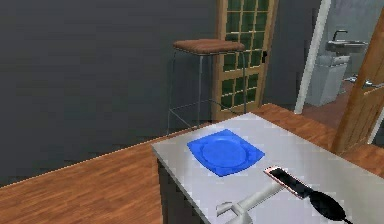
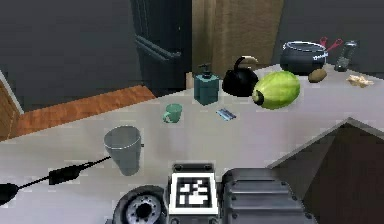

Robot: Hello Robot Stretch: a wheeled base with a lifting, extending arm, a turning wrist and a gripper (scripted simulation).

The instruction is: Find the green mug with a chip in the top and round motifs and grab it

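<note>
In the forward view a grey counter (image 1: 300, 150) takes up the lower right. On it lies a blue plate (image 1: 227, 152) on a blue mat. Nearer the bottom edge are a phone (image 1: 287, 181), a white utensil (image 1: 245, 205) and a black object (image 1: 325, 206) that I cannot name. Beyond the counter, a stool (image 1: 208, 46) with a wooden seat stands against the dark wall. A glazed door (image 1: 245, 50) is just beside it. No mug is to be seen here.

In the arm side view a pale worktop (image 2: 290, 130) runs across the picture. The green mug (image 2: 173, 114) stands upright on it, left of the middle. It is a small green cup, and the chip and the round motifs are too small to make out. Just behind it to the right stands a teal soap bottle (image 2: 207, 87). Further along the worktop are a black kettle (image 2: 240, 78), a large green fruit (image 2: 277, 90) and a pot (image 2: 298, 55). A grey cup (image 2: 125, 148) stands nearer the camera than the mug.

The gripper (image 2: 140, 208) sits at the bottom edge, beside a white marker square (image 2: 193, 192). I cannot tell how its fingers are set or whether it holds anything, because its far end is cut off.

By my reading the search is as good as done, since a likely mug is in sight. The grab is all still to do: the mug stands on the worktop, well apart from the gripper.
</note>
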